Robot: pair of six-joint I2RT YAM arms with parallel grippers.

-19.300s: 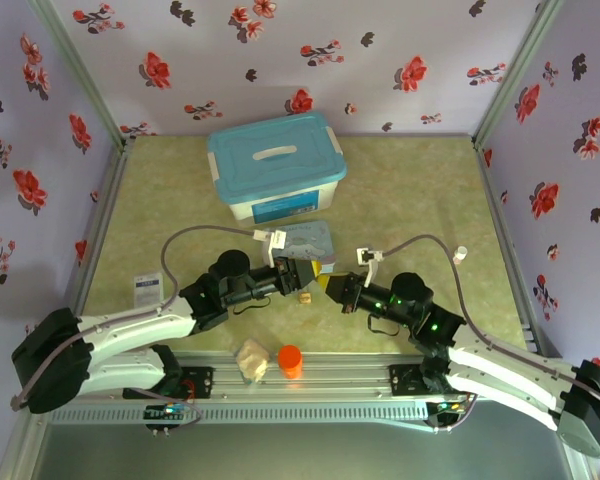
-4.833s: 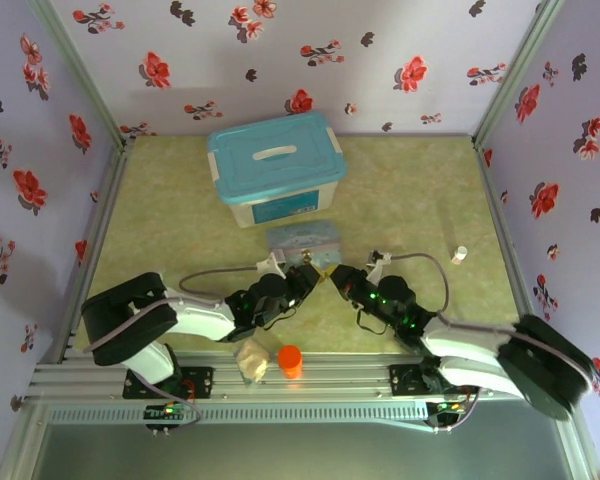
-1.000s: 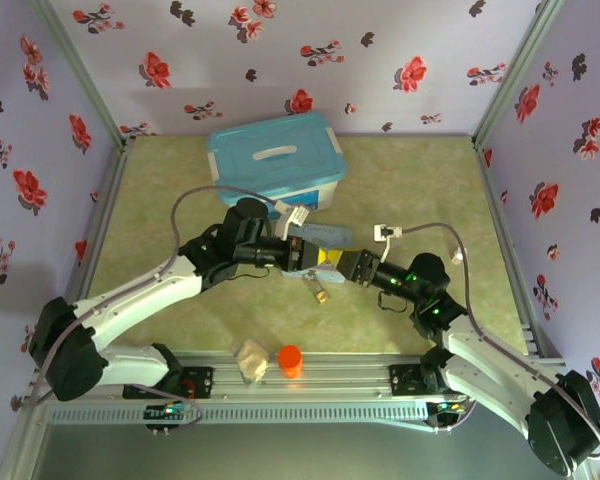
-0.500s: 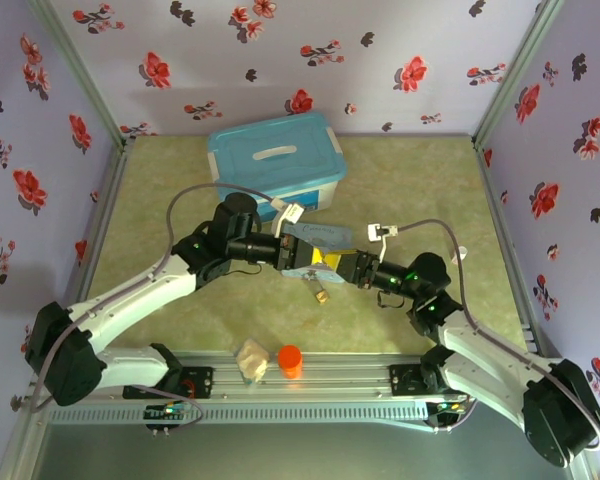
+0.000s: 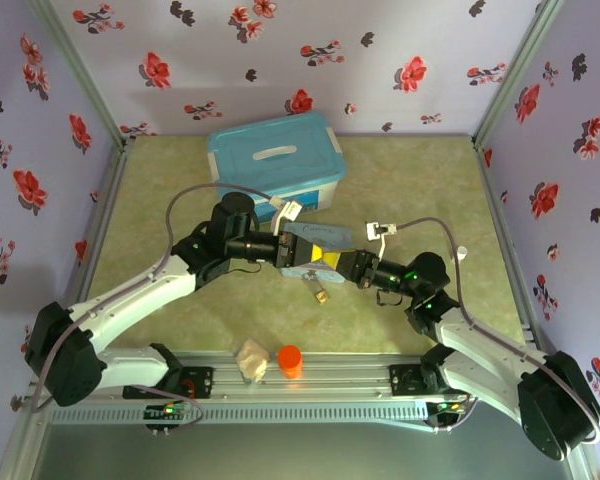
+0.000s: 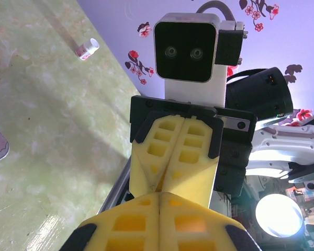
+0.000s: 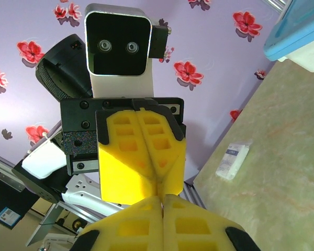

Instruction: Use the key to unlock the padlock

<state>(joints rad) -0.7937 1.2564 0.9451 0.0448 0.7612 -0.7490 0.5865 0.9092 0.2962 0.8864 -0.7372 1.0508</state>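
The brass padlock lies on the green table, just in front of the two grippers. My left gripper and right gripper are raised above it and meet tip to tip. Both pairs of yellow jaws are pressed shut. In the left wrist view my left gripper faces the right gripper. A tiny grey sliver, which I take for the key, sits at the right fingertips. In the right wrist view the right gripper touches the left gripper.
A pale-blue tin lies under the left gripper, with a blue-lidded box behind it. An orange cylinder and a beige lump sit at the front rail. A white tube lies at the right, a white packet at the left.
Both grippers have stayed tip to tip and barely moved over the last second. The padlock has stayed on the table.
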